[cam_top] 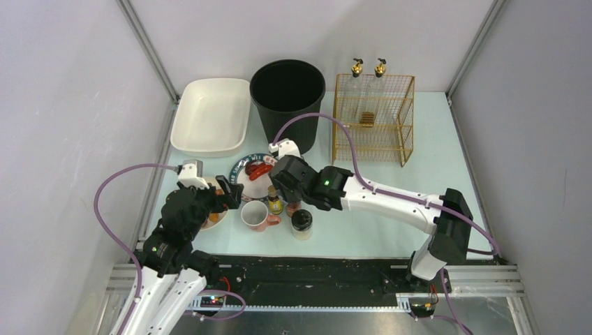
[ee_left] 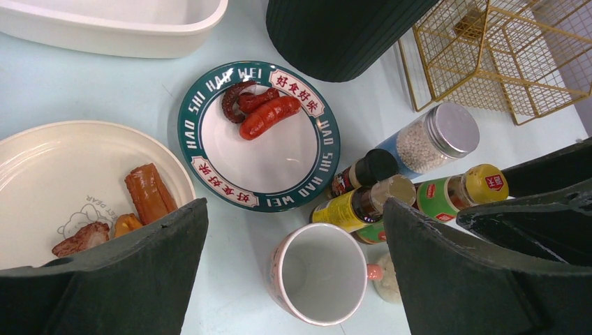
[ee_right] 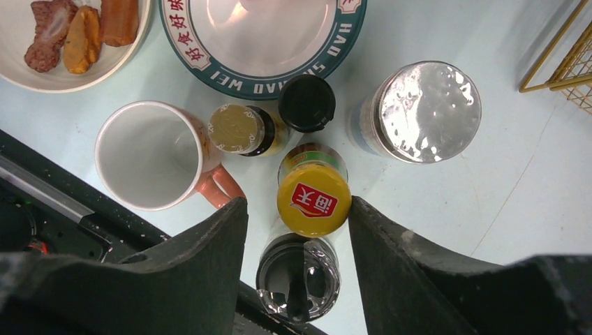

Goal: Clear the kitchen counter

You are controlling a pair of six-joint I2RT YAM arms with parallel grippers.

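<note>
Counter matt and mint, ribbed round bin, gold wire basket

Before you: white tray, black bin, gold wire rack, sausage plate, cream plate, mug, clustered spice jars.

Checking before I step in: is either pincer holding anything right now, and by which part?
Nothing is held. The left pincer is open and empty. The right pincer straddles the cap of the yellow-capped bottle, a gap showing on one side.
</note>
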